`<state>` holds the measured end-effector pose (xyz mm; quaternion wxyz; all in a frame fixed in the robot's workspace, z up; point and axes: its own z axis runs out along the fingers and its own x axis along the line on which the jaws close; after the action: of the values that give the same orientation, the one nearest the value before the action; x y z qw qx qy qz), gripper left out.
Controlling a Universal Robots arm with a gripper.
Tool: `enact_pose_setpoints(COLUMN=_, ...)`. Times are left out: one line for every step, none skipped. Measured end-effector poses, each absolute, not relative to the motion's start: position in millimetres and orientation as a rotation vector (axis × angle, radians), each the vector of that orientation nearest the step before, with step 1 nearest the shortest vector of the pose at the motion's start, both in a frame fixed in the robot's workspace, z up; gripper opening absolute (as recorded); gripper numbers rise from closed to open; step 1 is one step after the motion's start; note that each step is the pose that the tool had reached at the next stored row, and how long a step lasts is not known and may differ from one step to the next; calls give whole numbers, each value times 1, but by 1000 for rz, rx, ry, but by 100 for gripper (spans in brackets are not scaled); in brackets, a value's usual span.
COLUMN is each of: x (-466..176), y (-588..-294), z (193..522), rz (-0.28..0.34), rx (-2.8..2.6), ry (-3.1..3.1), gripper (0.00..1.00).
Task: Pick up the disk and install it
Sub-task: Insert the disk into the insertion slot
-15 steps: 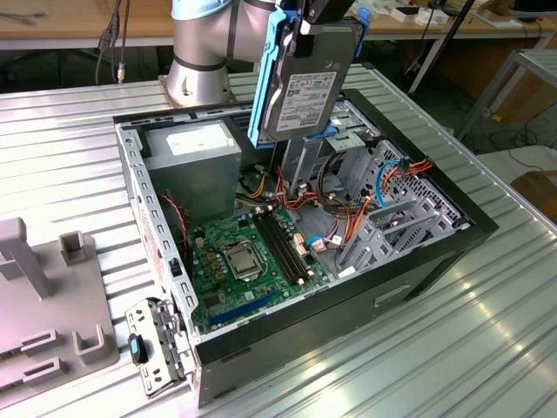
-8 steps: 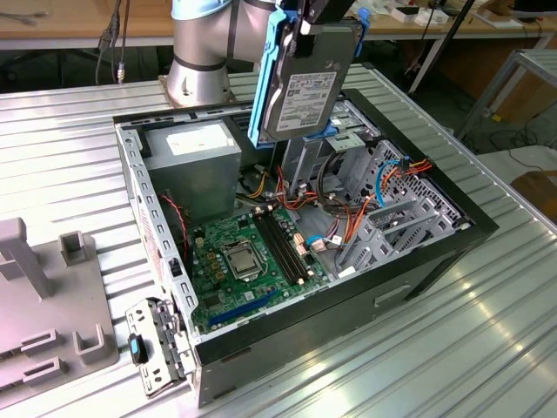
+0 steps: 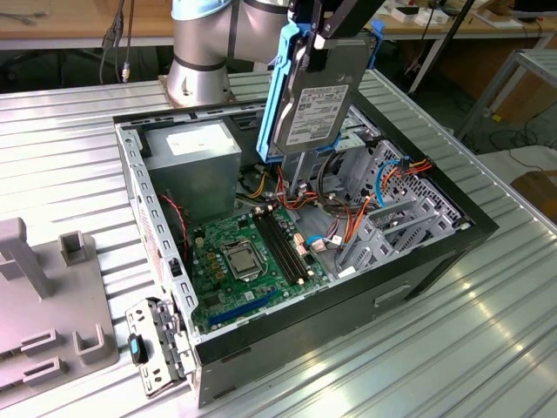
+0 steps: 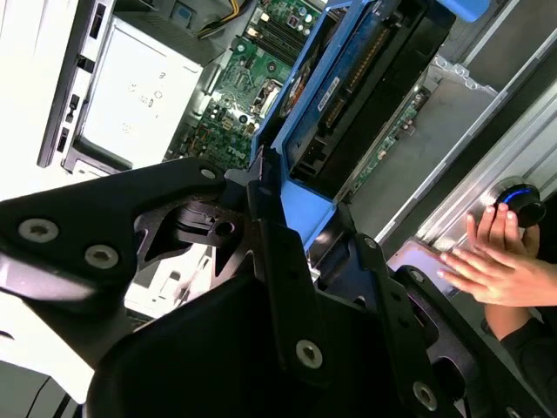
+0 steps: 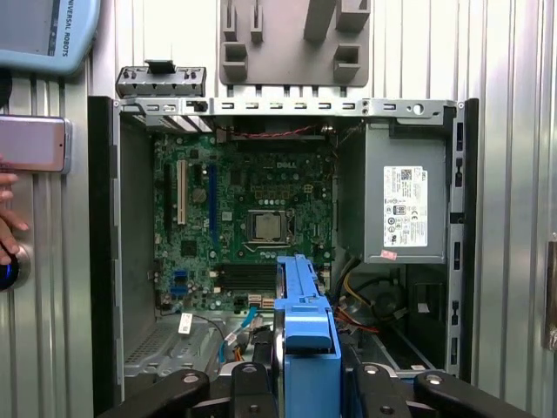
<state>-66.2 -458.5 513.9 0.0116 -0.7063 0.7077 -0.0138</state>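
Overhead, the gripper (image 3: 315,42) closes its fingers on the upper end of the disk (image 3: 318,100), which hangs nearly upright, label outward, in the upper middle of the exterior view, above the open computer case (image 3: 452,248). Its lower edge overlaps the case's interior, and I cannot tell whether it touches anything there. Just under it lies a tangle of orange and red cables (image 3: 335,209). The grey drive cage (image 3: 387,196) stands toward the exterior view's right, the power supply box (image 3: 196,161) toward the exterior view's left, and the motherboard (image 3: 248,261) lies lower in the frame. The arm's base (image 3: 200,61) stands behind the case on the ribbed metal worktop (image 3: 70,165). A grey fixture (image 3: 35,305) at lower left is cut off by the frame edge, as is the gripper's top. In the second wrist view, black gripper parts hide much of the disk's blue rail, and a person's hand (image 4: 487,261) rests beside a blue-lit round button (image 4: 520,198).
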Motion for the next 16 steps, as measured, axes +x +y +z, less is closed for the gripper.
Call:
enact_pose_setpoints(x=-66, y=-459, z=514, rz=-43, rx=-2203, ry=2207, gripper=37)
enact_pose_setpoints(x=-66, y=-459, z=514, rz=-43, rx=-2203, ry=2207, gripper=37)
enact_pose_setpoints(x=-65, y=-458, z=514, rz=-43, rx=-2203, ry=2207, gripper=37)
enact_pose_setpoints(x=-65, y=-459, z=514, rz=-43, rx=-2202, ry=2207, gripper=37)
enact_pose_setpoints(x=-64, y=-458, z=514, rz=-43, rx=-2202, ry=2207, gripper=37)
enact_pose_setpoints(x=-63, y=-459, z=514, rz=-43, rx=-2203, ry=2207, gripper=37)
enact_pose_setpoints(x=-63, y=-459, z=514, rz=-43, rx=-2202, ry=2207, gripper=37)
enact_pose_setpoints(x=-62, y=-458, z=514, rz=-43, rx=-2202, ry=2207, gripper=37)
enact_pose_setpoints(x=-62, y=-459, z=514, rz=-43, rx=-2203, ry=2207, gripper=37)
enact_pose_setpoints(x=-62, y=-459, z=514, rz=-43, rx=-2203, ry=2207, gripper=37)
enact_pose_setpoints(x=-61, y=-459, z=514, rz=-43, rx=-2202, ry=2207, gripper=37)
enact_pose_setpoints(x=-61, y=-459, z=514, rz=-43, rx=-2202, ry=2207, gripper=37)
enact_pose_setpoints(x=-60, y=-459, z=514, rz=-43, rx=-2202, ry=2207, gripper=37)
enact_pose_setpoints(x=-59, y=-459, z=514, rz=-43, rx=-2203, ry=2207, gripper=37)
enact_pose_setpoints(x=-59, y=-459, z=514, rz=-43, rx=-2203, ry=2207, gripper=37)
enact_pose_setpoints(x=-58, y=-459, z=514, rz=-43, rx=-2203, ry=2207, gripper=37)
